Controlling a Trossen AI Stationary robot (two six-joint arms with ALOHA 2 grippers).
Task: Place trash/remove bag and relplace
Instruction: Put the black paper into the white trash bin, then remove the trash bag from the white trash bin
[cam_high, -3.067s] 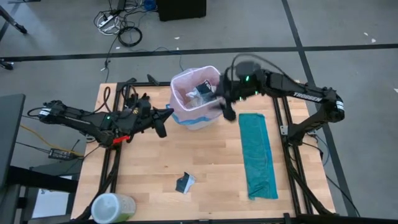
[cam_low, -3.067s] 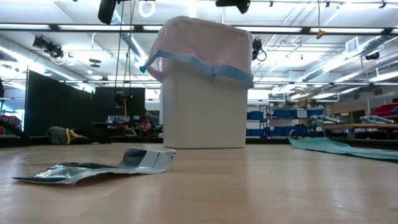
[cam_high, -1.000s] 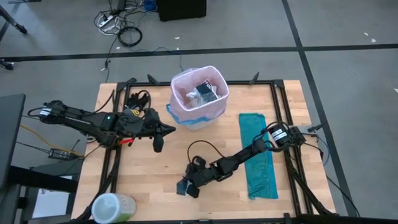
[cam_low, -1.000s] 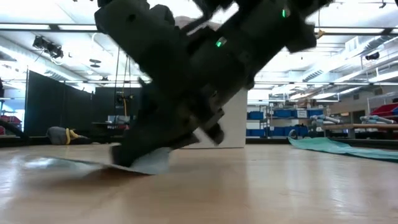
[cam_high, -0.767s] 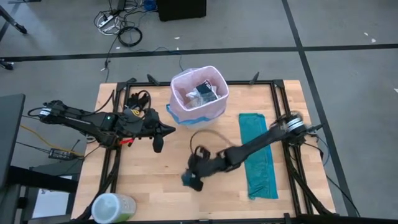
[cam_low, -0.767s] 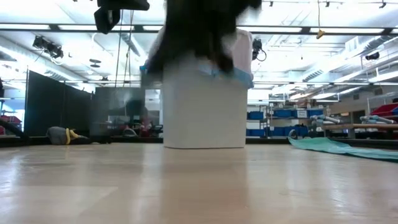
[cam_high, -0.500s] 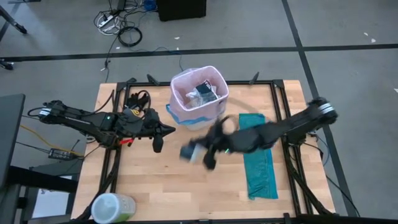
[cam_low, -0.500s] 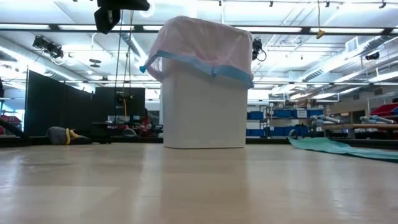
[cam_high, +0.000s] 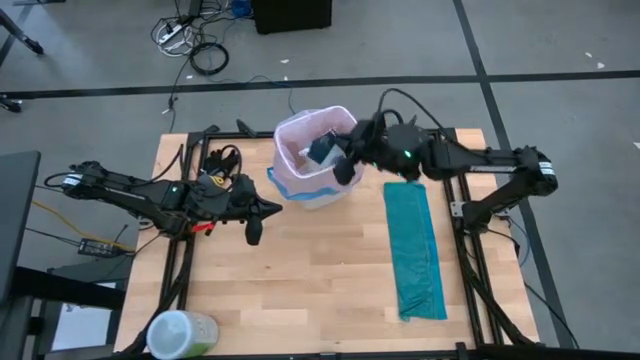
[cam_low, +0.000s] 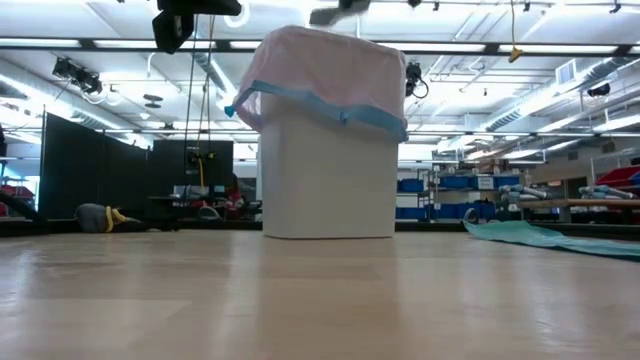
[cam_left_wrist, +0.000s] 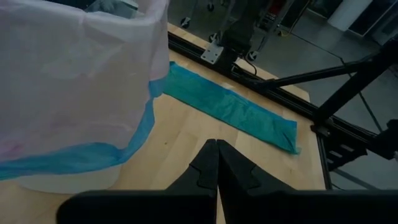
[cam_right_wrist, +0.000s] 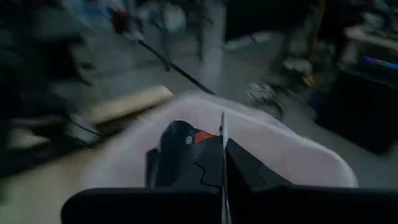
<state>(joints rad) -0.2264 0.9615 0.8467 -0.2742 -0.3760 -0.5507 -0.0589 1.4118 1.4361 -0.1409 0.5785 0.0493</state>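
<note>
the right gripper hangs over the bin's pink bag, clenched on a thin packet of trash. the step looks like dropping trash in; next it should release over the opening. the left gripper waits pinched empty beside the bin.

From overhead I get even, bright light with soft, short shadows. My table-level picture is backlit by ceiling strip lights, which flare white along the upper frame, and the near tabletop is soft. The left wrist picture is sharp. The right wrist picture is smeared with motion blur throughout, dim at its left edge.
</note>
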